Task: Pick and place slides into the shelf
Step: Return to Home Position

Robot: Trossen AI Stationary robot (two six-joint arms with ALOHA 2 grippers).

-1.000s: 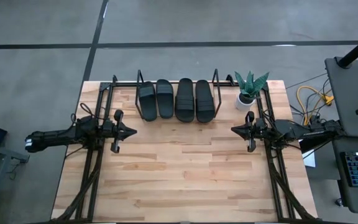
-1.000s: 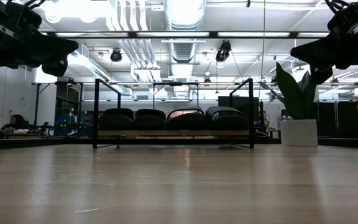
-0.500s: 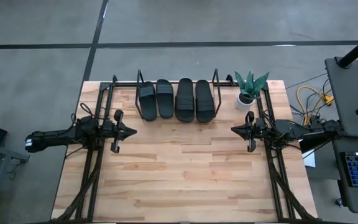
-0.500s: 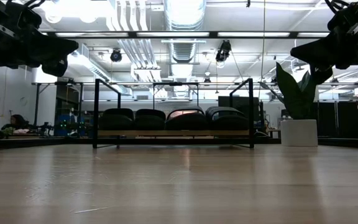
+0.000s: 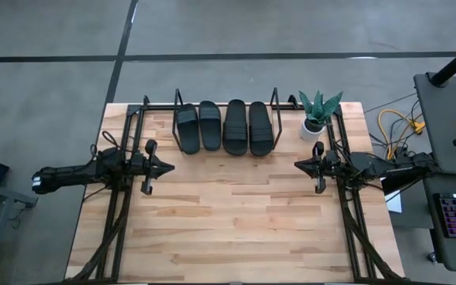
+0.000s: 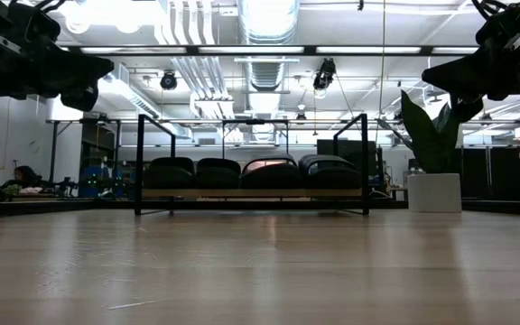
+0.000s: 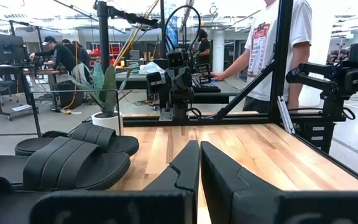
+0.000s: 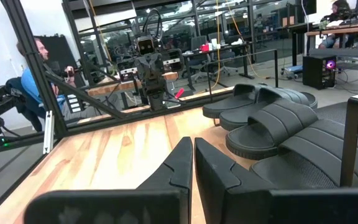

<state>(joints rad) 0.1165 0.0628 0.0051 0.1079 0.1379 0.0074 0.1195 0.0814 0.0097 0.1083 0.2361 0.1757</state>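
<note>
Several black slides point(image 5: 225, 127) lie side by side on the shelf point(image 5: 225, 150), a low wooden board with black wire end frames point(image 6: 139, 162) at the table's far middle. They also show in the low view as slides point(image 6: 251, 173) and in the right wrist view as slides point(image 8: 278, 127). My left gripper point(image 5: 171, 167) hangs shut at the table's left, pointing level toward the right, holding nothing. My right gripper point(image 5: 298, 165) hangs shut at the table's right, pointing level toward the left, also holding nothing. Both stand nearer than the shelf and well above the tabletop.
A potted plant point(image 5: 318, 113) in a white pot stands at the far right, beside the shelf. Black arm frames point(image 5: 117, 206) run along the table's left and right sides. The wooden tabletop point(image 5: 228, 222) spreads between the arms. People stand in the room beyond.
</note>
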